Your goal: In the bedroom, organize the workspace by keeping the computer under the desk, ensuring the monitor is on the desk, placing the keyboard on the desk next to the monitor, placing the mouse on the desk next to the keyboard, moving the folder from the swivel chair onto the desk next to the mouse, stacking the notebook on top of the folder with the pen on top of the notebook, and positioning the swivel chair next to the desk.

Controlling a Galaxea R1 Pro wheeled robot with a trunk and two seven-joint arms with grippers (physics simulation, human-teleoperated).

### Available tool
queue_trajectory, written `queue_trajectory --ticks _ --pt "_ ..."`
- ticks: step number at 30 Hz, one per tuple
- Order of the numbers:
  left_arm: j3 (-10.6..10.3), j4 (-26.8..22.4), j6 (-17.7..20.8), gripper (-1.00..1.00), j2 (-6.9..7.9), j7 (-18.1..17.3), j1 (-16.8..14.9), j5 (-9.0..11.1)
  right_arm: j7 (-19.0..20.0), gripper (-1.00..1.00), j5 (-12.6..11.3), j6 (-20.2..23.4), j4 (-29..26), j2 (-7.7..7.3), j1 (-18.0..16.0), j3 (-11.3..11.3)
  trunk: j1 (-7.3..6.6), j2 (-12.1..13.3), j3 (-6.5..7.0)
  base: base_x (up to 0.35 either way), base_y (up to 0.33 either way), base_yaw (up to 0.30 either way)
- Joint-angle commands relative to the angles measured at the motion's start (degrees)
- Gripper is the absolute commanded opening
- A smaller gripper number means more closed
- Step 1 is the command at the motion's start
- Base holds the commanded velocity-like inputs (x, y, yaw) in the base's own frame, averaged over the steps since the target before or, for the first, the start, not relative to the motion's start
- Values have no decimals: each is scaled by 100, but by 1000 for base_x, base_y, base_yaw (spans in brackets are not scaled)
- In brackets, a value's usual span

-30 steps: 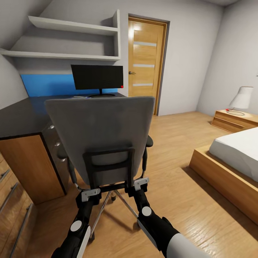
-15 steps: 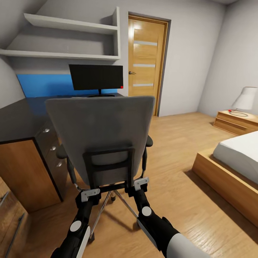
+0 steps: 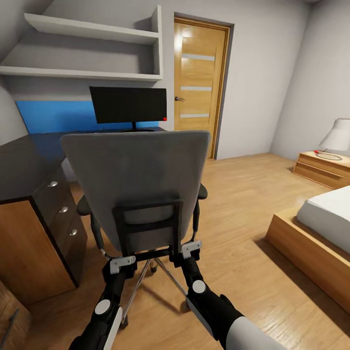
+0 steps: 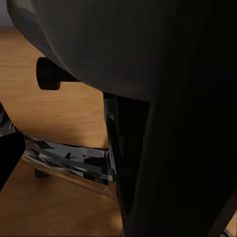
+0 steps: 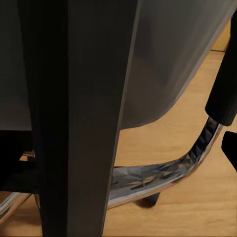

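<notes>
The swivel chair stands right in front of me with its grey back toward me. My left gripper and right gripper hold the lower corners of its black back frame, both shut on it. Under the seat, the chrome base runs over the wood floor. Beyond the chair, the monitor stands on the black-topped desk against the blue back panel. The chair back hides the desk surface behind it, so the keyboard, mouse, folder, notebook, pen and computer are out of view.
The desk's dark drawer unit is close on the chair's left. White shelves hang above. A wooden door is straight ahead. A bed and a nightstand with a lamp lie at the right across open floor.
The whole view has shifted: the desk and drawers slid left in the picture and the bed slid right. The chair and both grippers keep their places in the view.
</notes>
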Motion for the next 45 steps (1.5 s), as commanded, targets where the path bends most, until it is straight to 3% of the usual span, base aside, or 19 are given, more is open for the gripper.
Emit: queue_trajectory --ticks 1,45 --pt "11 -2 -15 100 -5 13 -2 -55 -30 100 -47 -41 6 0 -9 32 1 -2 -4 236 0 0" --pt "10 -11 -15 100 -5 13 -1 -55 -26 100 -45 -45 4 0 -9 38 1 -2 -4 236 13 0"
